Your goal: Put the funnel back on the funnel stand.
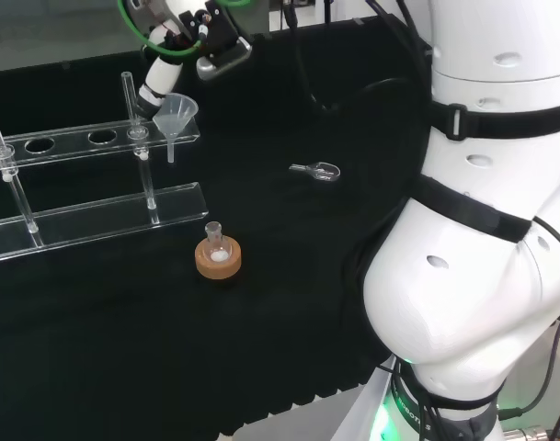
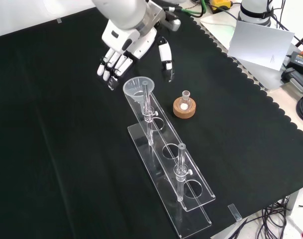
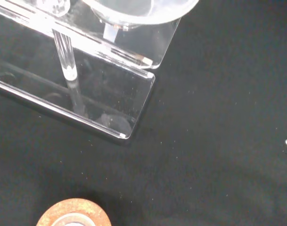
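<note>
The funnel (image 2: 138, 87) already sits upright in the end hole of the clear stand (image 2: 192, 199), spout straight down through the top shelf, while the hand (image 2: 122, 52) hovers just beyond that end, fingers straight, holding nothing.

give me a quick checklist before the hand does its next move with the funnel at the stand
1. Clear plastic funnel seated in the end hole of the clear acrylic funnel stand: ok, its stem hangs through the top shelf.
2. Funnel upright: ok in the head view.
3. Black and white hand released: ok; fingers look straight, clear of the rim.
4. Small glass flask on the cork ring clear of the hand: ok.
5. Small clear scoop out of the way: ok.
</note>
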Tool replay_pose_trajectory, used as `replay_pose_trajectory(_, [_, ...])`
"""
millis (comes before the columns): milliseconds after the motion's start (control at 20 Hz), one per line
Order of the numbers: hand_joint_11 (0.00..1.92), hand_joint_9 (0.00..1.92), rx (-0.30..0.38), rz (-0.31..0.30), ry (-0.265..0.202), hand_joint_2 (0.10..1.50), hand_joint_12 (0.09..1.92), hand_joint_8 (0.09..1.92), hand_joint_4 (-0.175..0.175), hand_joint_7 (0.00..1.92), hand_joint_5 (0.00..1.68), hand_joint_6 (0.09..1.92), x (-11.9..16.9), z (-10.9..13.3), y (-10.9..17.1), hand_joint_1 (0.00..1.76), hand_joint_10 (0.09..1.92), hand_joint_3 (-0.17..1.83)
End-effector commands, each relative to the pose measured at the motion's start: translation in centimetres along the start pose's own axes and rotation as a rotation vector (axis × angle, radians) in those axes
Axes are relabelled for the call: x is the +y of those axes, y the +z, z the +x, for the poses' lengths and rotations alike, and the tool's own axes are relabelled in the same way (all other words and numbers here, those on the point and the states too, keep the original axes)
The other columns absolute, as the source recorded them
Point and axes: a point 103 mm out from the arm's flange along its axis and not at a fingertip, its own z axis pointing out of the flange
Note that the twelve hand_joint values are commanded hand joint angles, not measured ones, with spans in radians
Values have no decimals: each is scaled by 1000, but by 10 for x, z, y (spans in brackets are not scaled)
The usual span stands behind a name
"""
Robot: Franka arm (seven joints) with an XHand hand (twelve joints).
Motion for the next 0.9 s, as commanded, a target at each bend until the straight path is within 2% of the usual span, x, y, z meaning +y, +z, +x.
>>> replay_pose_trajectory(50, [0, 0, 22, -45, -5, 684, 87, 229, -34, 0, 0, 87, -21, -3, -14, 397, 347, 17])
replay_pose_trajectory(300, [0, 0, 37, -114, -5, 691, 87, 219, -35, 0, 0, 87, -44, -2, -33, 400, 314, 17])
replay_pose_trajectory(550, [0, 0, 23, -221, -22, 697, 87, 219, -35, 0, 0, 87, -104, 6, -52, 405, 309, 19])
replay_pose_trajectory(750, [0, 0, 27, -275, -2, 704, 87, 225, -35, 0, 0, 87, -142, 6, -47, 412, 292, 20])
replay_pose_trajectory(800, [0, 0, 49, -267, 11, 707, 87, 227, -35, 0, 0, 87, -161, 3, -35, 416, 288, 22])
replay_pose_trajectory(900, [0, 0, 60, -261, 18, 712, 87, 229, -35, 0, 0, 87, -174, 0, -26, 421, 284, 23])
